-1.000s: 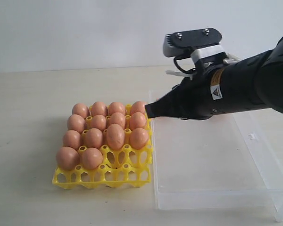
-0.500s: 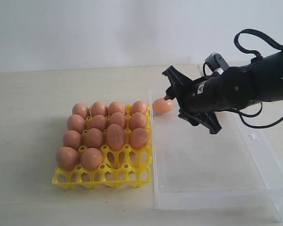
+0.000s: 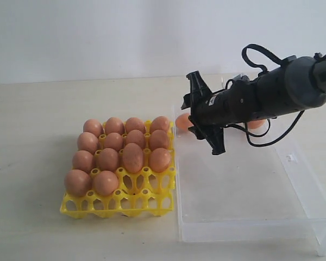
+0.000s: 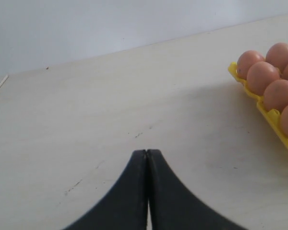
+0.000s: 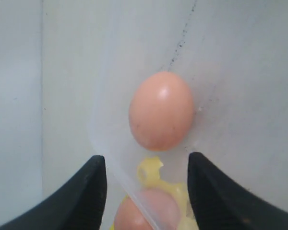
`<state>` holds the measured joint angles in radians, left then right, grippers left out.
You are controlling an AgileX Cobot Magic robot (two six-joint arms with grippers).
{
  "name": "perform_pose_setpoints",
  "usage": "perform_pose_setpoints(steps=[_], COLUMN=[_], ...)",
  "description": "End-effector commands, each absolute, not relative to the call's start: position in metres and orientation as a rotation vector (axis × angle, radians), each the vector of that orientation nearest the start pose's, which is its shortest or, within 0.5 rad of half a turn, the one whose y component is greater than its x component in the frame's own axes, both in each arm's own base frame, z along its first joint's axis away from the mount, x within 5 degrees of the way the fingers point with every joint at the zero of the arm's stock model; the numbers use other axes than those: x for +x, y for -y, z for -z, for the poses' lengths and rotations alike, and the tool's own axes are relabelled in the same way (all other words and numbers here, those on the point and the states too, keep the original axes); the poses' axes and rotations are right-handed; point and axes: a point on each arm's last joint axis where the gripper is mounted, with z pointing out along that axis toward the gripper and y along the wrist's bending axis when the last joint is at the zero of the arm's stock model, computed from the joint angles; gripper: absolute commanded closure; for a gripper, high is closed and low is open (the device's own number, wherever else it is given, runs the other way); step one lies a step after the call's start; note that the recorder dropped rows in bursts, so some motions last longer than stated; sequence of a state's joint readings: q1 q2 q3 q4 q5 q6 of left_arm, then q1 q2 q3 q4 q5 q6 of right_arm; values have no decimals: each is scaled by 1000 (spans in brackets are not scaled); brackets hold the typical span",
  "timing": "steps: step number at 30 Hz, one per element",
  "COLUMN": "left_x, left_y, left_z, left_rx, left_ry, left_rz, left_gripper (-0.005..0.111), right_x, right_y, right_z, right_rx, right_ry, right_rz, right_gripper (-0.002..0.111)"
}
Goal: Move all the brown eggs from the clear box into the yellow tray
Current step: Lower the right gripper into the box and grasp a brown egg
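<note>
soft even light (faint shadows), slight blur

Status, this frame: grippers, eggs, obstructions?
Right gripper open, empty, facing a brown egg in the clear box corner. Left gripper shut, empty. Yellow tray front cups free; nothing in the way.

You are looking at a lab-style test station: pale tabletop (image 3: 32, 109), plain white wall (image 3: 98, 38), black cabled robot arm (image 3: 271, 95).
</note>
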<state>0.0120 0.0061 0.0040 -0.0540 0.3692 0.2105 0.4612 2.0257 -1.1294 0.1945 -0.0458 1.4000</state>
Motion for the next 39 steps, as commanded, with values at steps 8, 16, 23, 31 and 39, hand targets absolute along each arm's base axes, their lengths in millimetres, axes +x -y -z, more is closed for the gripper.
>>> perform_pose_setpoints(steps=[8,16,23,31,39], left_x=[53,53,53,53,53], left_y=[1,1,1,1,1], left_z=[-181,-181,-181,-181,-181], left_rx=[138,138,138,138,138], left_ry=[-1839,-1839,-1839,-1839,-1839], left_rz=[-93,-93,-93,-93,-93], left_gripper=[107,107,107,107,107], right_x=[377,385,387,393,406], right_y=[-175,-166,-165,-170,-179], right_z=[-114,-118,-112,-110,-114], right_rx=[1502,1486,1483,1442,1378], right_ry=[-2109,-2034,-2028,-2050,-2080], right_rz=[-920,-954,-949,-948,-947], right_gripper=[58,58,58,58,58])
